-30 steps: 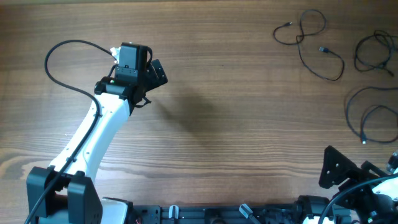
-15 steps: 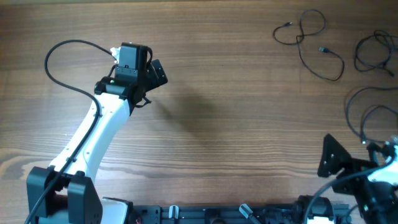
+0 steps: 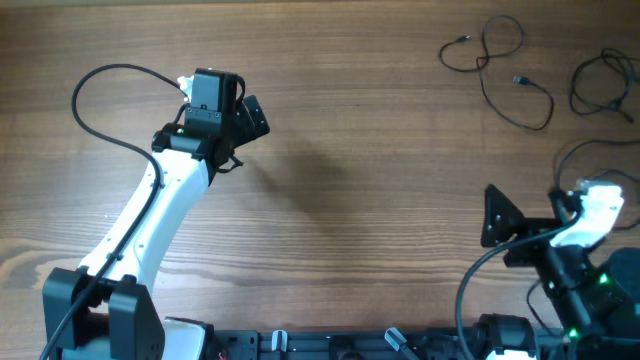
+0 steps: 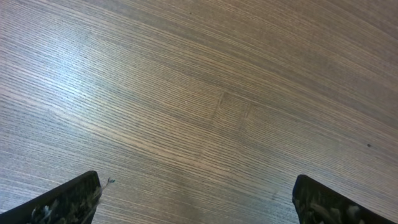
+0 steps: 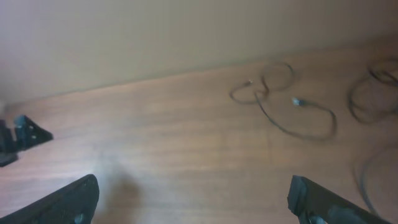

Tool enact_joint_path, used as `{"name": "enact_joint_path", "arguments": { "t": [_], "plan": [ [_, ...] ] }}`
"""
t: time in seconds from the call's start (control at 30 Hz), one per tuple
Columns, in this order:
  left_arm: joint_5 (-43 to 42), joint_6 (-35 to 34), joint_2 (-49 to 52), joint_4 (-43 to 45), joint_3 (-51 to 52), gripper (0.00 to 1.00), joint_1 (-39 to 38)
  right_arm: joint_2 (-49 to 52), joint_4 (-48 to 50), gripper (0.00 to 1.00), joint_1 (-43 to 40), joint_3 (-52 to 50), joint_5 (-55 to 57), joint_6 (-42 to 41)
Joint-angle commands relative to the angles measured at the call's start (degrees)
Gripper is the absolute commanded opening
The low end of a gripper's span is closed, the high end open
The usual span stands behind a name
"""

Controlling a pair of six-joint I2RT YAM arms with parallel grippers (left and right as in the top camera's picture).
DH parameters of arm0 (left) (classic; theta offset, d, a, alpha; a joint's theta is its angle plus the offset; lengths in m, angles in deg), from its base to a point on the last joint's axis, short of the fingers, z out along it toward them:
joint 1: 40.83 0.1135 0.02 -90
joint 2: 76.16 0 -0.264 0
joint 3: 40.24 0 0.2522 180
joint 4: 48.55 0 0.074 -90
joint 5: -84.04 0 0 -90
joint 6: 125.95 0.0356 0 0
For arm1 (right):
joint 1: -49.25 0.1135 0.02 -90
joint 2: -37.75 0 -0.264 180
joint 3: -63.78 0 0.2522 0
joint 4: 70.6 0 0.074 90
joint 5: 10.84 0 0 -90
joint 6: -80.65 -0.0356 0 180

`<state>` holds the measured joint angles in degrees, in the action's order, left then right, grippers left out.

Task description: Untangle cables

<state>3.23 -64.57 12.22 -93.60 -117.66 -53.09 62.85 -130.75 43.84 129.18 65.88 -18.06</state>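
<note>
Three thin black cables lie apart at the table's far right. One looped cable (image 3: 500,65) with small plug ends lies at the top; it also shows in the right wrist view (image 5: 280,102). A second cable (image 3: 603,85) is coiled at the right edge. A third cable (image 3: 590,165) loops below it, partly hidden by my right arm. My left gripper (image 3: 250,118) is open and empty over bare wood at the upper left, far from the cables. My right gripper (image 3: 495,222) is open and empty at the lower right, just left of the third cable.
The wooden table (image 3: 380,150) fills the view. A thick black cable (image 3: 100,95) fixed to the left arm arcs at the upper left. The arm bases stand along the front edge (image 3: 330,345). The left arm shows at the far left of the right wrist view (image 5: 18,140).
My right arm has reached out from the lower right corner and moved up and left, with its gripper now further over the table. The left arm and the cables have not moved.
</note>
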Motion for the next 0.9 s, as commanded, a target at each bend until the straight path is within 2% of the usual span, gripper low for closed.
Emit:
{"name": "enact_joint_path", "arguments": {
  "t": [0.0, 0.5, 0.73, 0.87],
  "plan": [
    [0.94, 0.04, -0.09, 0.15, -0.11, 1.00, 0.44, -2.54, 6.38, 1.00, -0.35, -5.01, -4.85, 2.75],
    [0.94, 0.04, -0.09, 0.15, -0.11, 1.00, 0.44, -17.51, 40.22, 1.00, -0.35, -29.73, -4.85, 2.27],
    [0.94, 0.04, -0.09, 0.15, -0.11, 1.00, 0.44, -18.12, 52.04, 1.00, -0.35, -37.97, -4.63, 1.62],
    [0.94, 0.04, -0.09, 0.15, -0.11, 1.00, 0.44, -20.63, 52.81, 1.00, -0.35, -40.41, -4.61, 1.25]
  ]
}}
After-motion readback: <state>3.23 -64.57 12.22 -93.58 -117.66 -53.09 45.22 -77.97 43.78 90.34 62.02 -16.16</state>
